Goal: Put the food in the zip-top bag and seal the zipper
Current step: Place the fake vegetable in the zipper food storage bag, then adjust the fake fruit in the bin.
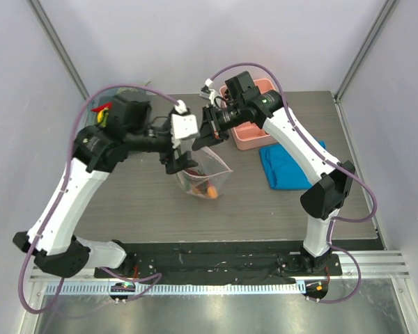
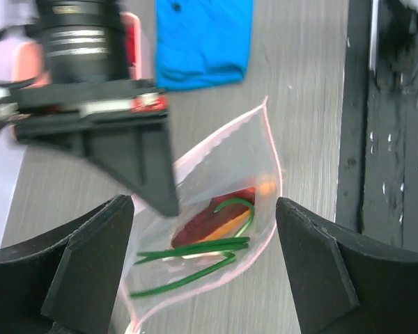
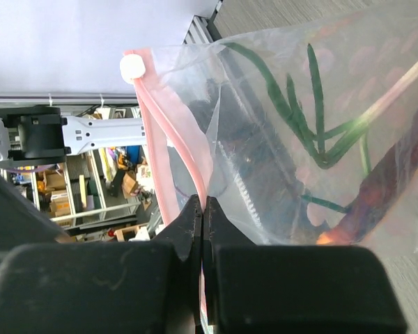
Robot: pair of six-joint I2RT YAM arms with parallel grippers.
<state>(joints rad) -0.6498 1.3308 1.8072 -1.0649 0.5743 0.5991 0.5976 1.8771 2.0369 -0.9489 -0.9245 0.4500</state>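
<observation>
The zip-top bag (image 1: 207, 172) hangs from my right gripper (image 1: 214, 132), its lower end down by the table. In the right wrist view my right gripper (image 3: 203, 207) is shut on the bag's pink zipper (image 3: 168, 149), below the white slider (image 3: 131, 67). Inside the bag lie a red chili (image 2: 212, 217), green stems (image 2: 195, 249) and an orange piece (image 2: 266, 186). My left gripper (image 1: 180, 157) is open just left of the bag. In the left wrist view its fingers (image 2: 90, 243) stand wide apart over the bag (image 2: 251, 153), touching nothing.
A pink tray (image 1: 254, 129) stands at the back right, with a blue folded cloth (image 1: 289, 167) in front of it. Small red, yellow and green items (image 1: 101, 113) lie at the back left behind my left arm. A black base strip (image 1: 216, 261) runs along the near edge.
</observation>
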